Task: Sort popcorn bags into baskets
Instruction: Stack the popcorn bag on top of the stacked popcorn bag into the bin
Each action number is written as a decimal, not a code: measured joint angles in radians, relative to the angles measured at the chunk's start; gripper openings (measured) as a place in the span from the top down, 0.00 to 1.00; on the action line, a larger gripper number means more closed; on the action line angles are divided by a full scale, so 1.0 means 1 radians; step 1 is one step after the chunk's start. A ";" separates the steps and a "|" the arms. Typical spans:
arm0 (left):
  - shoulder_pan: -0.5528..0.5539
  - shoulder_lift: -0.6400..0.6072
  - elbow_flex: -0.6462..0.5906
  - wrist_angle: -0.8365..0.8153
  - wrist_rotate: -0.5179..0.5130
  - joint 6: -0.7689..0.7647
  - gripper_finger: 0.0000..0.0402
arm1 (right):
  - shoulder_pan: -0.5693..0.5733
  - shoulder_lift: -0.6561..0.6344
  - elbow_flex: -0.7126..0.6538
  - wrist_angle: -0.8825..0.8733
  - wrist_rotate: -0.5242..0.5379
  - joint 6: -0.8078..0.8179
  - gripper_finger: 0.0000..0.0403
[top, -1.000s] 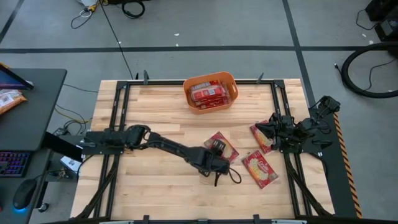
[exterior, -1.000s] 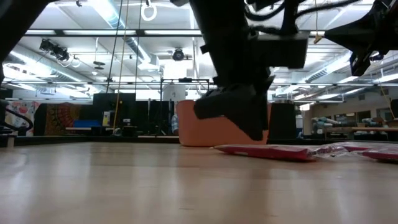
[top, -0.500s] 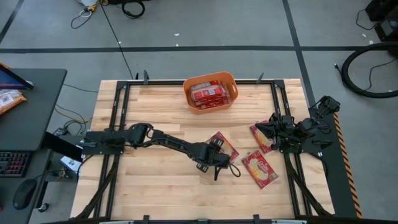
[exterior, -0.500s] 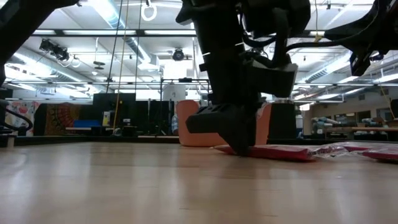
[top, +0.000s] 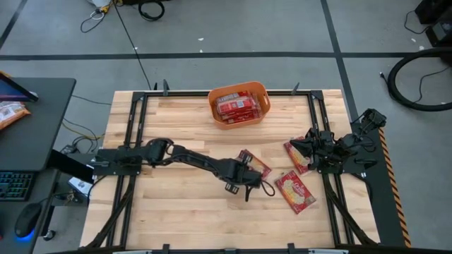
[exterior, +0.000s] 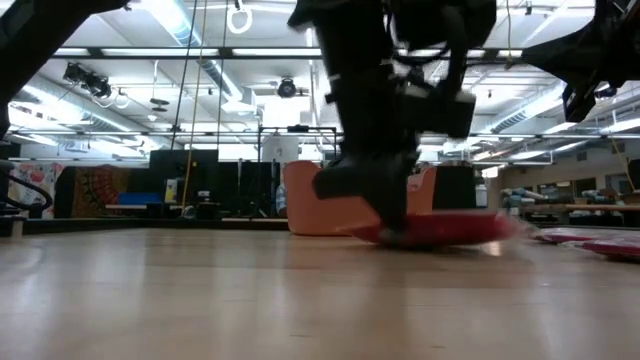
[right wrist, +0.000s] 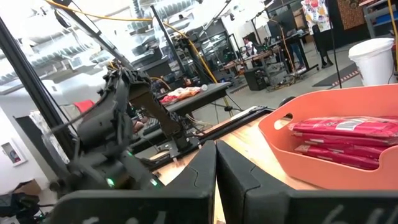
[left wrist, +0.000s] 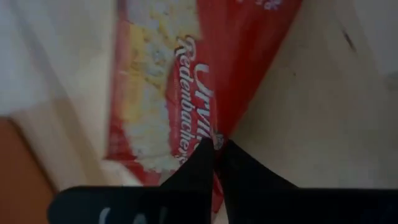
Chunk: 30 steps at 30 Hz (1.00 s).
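Note:
A red popcorn bag [top: 254, 163] lies at mid-table with my left gripper [top: 244, 169] shut on its near end; the left wrist view shows its cream picture and white lettering [left wrist: 186, 93]. Two more popcorn bags lie flat on the wood, one [top: 294, 191] toward the near right and one [top: 296, 154] under the tip of my right gripper [top: 308, 146]. That gripper is shut and waits at the table's right side. The orange basket [top: 263, 90] stands at the far edge with red bags [top: 236, 106] in it. My left gripper pinches the bag's near edge [left wrist: 214, 138] between its two fingers, which come steeply from above and meet on the red film. In the low view the bag [exterior: 450, 230] stretches low over the wood beyond the fingers; whether it is clear of the table I cannot tell.
Black frame rails run along the table's left [top: 131, 141] and right [top: 325, 176] sides. The wood between the held bag and the basket is bare [top: 212, 141]. A dark desk with a keyboard [top: 14, 185] stands left of the table.
My left gripper has come down and a little toward the far edge onto the mid-table bag's near end and taken hold of it. The bag, flat on the wood before, now shows blurred and slightly raised in the low view.

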 joint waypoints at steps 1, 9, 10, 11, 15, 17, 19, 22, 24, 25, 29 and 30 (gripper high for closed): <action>0.001 -0.005 0.017 -0.008 -0.014 -0.005 0.96 | 0.000 0.000 0.000 0.000 0.000 0.000 0.96; 0.058 -0.061 0.244 -0.195 -0.172 -0.133 0.96 | 0.000 0.000 0.000 0.015 0.000 0.000 0.96; 0.070 -0.065 0.283 -0.233 -0.191 -0.164 0.96 | 0.000 0.000 0.000 0.022 0.000 0.000 0.96; 0.085 -0.067 0.321 -0.285 -0.208 -0.200 0.96 | 0.000 0.000 0.000 0.021 0.000 0.000 0.96; 0.158 -0.075 0.398 -0.393 -0.262 -0.313 0.96 | 0.000 0.000 0.000 0.023 0.000 0.000 0.96; 0.199 -0.088 0.384 -0.409 -0.265 -0.330 0.96 | 0.000 0.000 0.000 0.022 0.000 0.000 0.96; 0.245 -0.090 0.376 -0.398 -0.265 -0.342 0.96 | 0.000 0.000 0.000 0.030 0.000 0.000 0.96; 0.316 -0.090 0.350 -0.396 -0.243 -0.338 0.96 | 0.000 0.000 0.000 0.030 0.000 0.000 0.96; 0.365 -0.090 0.319 -0.368 -0.232 -0.338 0.96 | 0.000 0.000 0.000 0.030 0.000 0.000 0.96; 0.387 -0.090 0.302 -0.358 -0.232 -0.337 0.96 | 0.000 0.000 0.000 0.030 0.000 0.000 0.96; 0.463 -0.091 0.249 -0.312 -0.205 -0.302 0.96 | 0.000 0.000 0.000 0.030 0.000 0.000 0.96; 0.479 -0.091 0.230 -0.286 -0.197 -0.292 0.96 | 0.000 0.000 0.000 0.030 0.000 0.000 0.96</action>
